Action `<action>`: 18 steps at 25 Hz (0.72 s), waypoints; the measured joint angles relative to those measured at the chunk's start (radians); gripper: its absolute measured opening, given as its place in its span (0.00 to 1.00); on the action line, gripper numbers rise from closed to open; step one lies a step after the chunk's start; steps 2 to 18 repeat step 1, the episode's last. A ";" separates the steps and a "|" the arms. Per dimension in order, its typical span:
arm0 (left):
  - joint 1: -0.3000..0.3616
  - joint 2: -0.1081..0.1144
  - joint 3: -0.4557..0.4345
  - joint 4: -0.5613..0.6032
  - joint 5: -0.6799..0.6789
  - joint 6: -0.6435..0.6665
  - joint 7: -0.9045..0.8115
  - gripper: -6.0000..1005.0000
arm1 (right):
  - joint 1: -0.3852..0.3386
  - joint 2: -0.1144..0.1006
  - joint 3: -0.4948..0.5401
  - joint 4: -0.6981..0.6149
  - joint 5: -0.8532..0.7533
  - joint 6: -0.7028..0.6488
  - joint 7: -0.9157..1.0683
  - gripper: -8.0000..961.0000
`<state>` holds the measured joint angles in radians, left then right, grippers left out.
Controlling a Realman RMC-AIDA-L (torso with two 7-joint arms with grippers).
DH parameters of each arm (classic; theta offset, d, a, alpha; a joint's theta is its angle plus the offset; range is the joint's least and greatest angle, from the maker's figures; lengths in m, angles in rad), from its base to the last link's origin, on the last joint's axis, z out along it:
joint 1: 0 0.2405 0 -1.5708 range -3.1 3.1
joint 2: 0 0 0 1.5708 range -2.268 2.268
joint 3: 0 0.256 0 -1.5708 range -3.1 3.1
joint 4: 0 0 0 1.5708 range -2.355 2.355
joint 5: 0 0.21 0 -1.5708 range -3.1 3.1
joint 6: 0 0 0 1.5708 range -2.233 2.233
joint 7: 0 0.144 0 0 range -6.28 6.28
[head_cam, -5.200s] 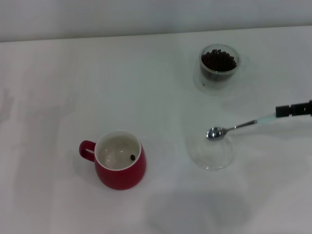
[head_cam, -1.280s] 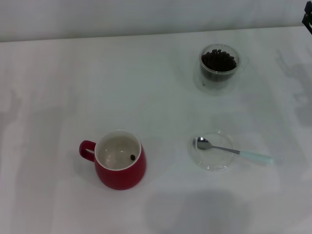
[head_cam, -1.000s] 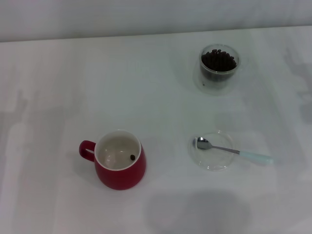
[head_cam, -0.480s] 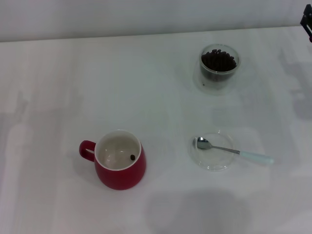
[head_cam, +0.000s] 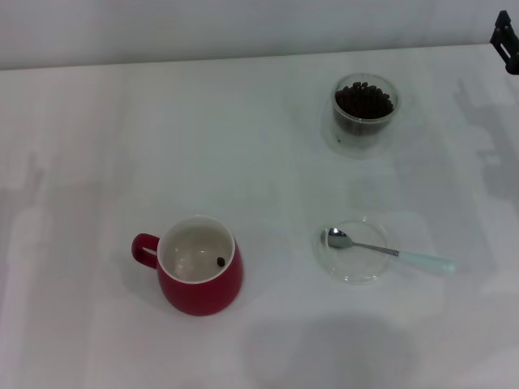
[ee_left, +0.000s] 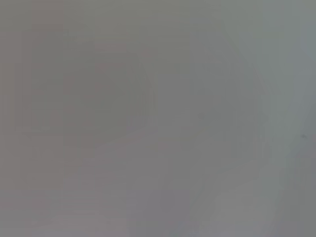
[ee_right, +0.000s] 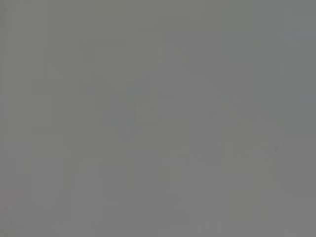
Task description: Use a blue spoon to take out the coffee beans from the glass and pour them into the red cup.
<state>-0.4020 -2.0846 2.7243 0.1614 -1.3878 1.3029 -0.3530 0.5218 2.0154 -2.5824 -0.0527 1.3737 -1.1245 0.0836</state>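
Head view: only a dark tip of the right end effector (head_cam: 506,36) shows at the far right edge, its opening impossible to tell, holding nothing visible. Nearest it stands the glass (head_cam: 366,110) of coffee beans (head_cam: 365,99); farther off, nearer the robot, the blue spoon (head_cam: 388,251) lies across a clear saucer (head_cam: 352,251); farthest, leftward, the red cup (head_cam: 198,265) holds one bean on the worktop (head_cam: 122,146). Wrist views: both plain grey blanks.

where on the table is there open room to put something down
Widest bare stretch: the table, robot's left and far side, behind the red cup. Also open: between that cup and the glass. Tighter on the right, where the blue spoon lies across the saucer; right gripper at the far-right edge.
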 joint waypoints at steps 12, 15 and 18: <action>0.001 0.000 0.000 0.000 0.006 0.002 0.000 0.89 | 0.000 0.000 0.000 -0.002 0.002 0.000 0.000 0.91; 0.001 0.000 0.000 0.000 0.006 0.002 0.000 0.89 | 0.000 0.000 0.000 -0.002 0.002 0.000 0.000 0.91; 0.001 0.000 0.000 0.000 0.006 0.002 0.000 0.89 | 0.000 0.000 0.000 -0.002 0.002 0.000 0.000 0.91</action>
